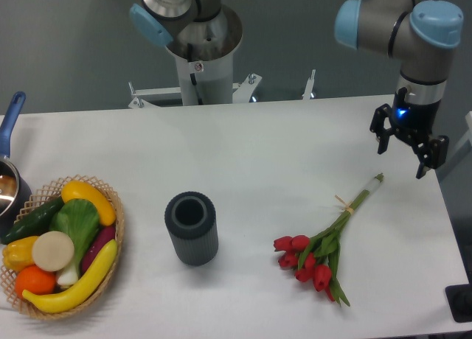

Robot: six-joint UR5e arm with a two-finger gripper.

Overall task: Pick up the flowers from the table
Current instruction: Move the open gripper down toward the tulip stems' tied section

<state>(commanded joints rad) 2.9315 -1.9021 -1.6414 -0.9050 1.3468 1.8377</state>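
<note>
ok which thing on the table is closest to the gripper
The flowers: their stem tips end just below-left of the open gripper. The dark cylinder and the basket sit much farther left.

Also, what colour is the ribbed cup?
Dark grey cup, shown in the fixed camera view.

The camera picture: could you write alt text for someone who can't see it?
A robot arm's open gripper hangs above a white table, near the stem ends of a bunch of red tulips lying flat. A dark ribbed vase and a basket of fruit and vegetables sit left.
</note>
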